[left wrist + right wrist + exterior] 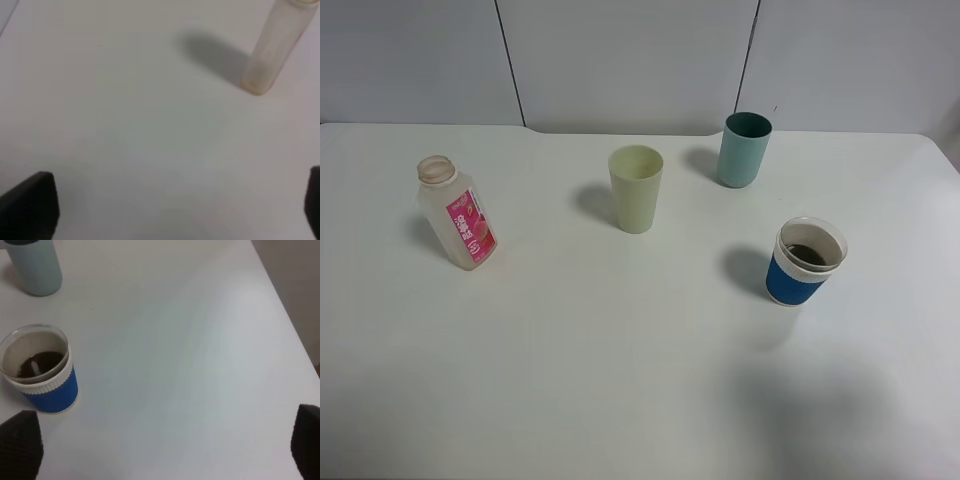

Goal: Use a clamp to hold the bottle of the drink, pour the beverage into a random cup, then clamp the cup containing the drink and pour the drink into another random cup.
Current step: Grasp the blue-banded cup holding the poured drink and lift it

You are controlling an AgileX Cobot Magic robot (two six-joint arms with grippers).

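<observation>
The bottle (455,215) stands upright and looks empty at the table's left; its pink label faces front. In the left wrist view the bottle (277,45) lies well ahead of my left gripper (172,210), which is open with bare table between its dark fingertips (30,205). The blue-banded cup (805,262) at the right holds the dark brown beverage (807,254). My right gripper (164,445) is open, and that cup (42,372) with the beverage (40,362) sits well ahead of and below it, toward its left finger's side. The teal cup (745,150) stands empty farther back, and the right wrist view also shows this teal cup (35,265). Neither arm appears in the high view.
A pale yellow-green cup (636,188) stands near the middle of the white table (620,380). Grey wall panels (630,60) run behind the table. In the right wrist view the table's edge (287,315) runs close by on the side away from the cups.
</observation>
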